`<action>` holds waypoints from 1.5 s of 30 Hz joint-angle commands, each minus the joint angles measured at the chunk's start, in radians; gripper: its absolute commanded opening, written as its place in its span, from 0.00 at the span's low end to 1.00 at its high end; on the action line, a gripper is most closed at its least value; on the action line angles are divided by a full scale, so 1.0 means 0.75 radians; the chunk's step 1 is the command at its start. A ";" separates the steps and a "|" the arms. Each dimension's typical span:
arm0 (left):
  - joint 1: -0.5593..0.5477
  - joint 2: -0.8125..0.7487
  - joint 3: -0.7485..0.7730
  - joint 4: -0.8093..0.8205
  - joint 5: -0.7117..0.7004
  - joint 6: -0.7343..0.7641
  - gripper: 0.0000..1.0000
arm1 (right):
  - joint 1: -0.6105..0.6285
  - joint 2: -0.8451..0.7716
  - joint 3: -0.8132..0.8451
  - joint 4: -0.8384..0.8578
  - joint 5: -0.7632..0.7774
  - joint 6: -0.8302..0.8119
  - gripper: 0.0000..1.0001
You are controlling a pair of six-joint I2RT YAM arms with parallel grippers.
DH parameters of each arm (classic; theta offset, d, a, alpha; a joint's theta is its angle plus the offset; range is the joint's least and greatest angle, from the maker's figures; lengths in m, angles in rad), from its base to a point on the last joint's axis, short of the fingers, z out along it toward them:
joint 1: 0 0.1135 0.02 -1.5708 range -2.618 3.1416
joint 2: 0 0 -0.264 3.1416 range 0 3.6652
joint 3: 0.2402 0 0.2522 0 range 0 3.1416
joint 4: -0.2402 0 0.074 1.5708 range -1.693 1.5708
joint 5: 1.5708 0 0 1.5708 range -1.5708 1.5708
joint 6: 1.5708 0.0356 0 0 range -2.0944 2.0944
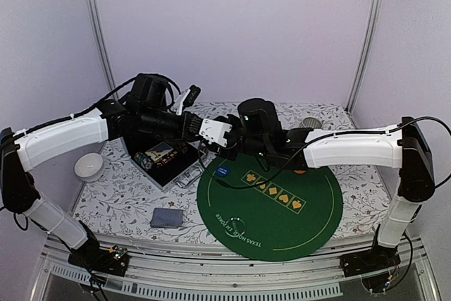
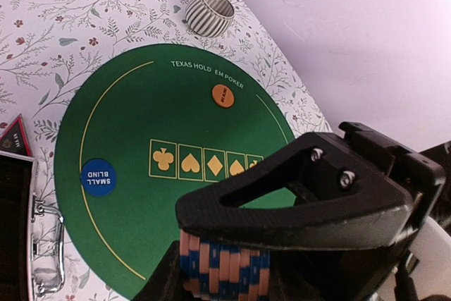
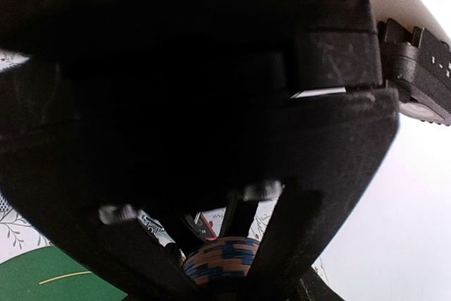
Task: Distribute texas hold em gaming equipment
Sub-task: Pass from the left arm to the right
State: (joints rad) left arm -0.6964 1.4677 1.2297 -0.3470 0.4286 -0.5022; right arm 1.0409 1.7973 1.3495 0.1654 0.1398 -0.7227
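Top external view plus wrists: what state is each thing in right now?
Left gripper: shut on the stack of blue-and-orange striped poker chips.
Chip stack: held in the air.
Right gripper: at the stack; grip unclear.
Black-lined aluminium case: open, lying flat.
Round blue disc: flat on green mat, lettering up.
Round orange disc: flat on mat.
Grey-blue-backed playing cards: stacked face down, off mat.
Ribbed grey cup: upright.

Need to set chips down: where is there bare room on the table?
Bare: the round green felt mat between its yellow suit boxes and near-right rim; flowered cloth right of it. Crowded: far left, around the open aluminium case.
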 commanded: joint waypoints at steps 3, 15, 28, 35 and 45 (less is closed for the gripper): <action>-0.017 0.016 -0.051 0.091 0.086 0.028 0.11 | -0.015 -0.045 -0.062 0.020 0.038 0.108 0.02; -0.016 0.345 -0.199 0.328 0.242 0.010 0.12 | -0.016 0.019 -0.357 -0.006 0.032 0.447 0.02; -0.018 0.649 -0.218 0.353 0.343 0.031 0.16 | -0.016 0.142 -0.465 -0.035 -0.072 0.676 0.02; -0.012 0.779 -0.184 0.311 0.319 0.055 0.23 | -0.015 0.205 -0.465 -0.081 -0.113 0.721 0.02; 0.003 0.798 -0.157 0.270 0.296 0.076 0.36 | -0.027 0.244 -0.431 -0.155 -0.135 0.733 0.02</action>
State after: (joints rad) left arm -0.7162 2.0491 1.1198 -0.0525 0.7944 -0.5526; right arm 1.0439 1.9644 1.0218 0.1829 0.0647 -0.1997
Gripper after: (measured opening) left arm 0.345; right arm 0.416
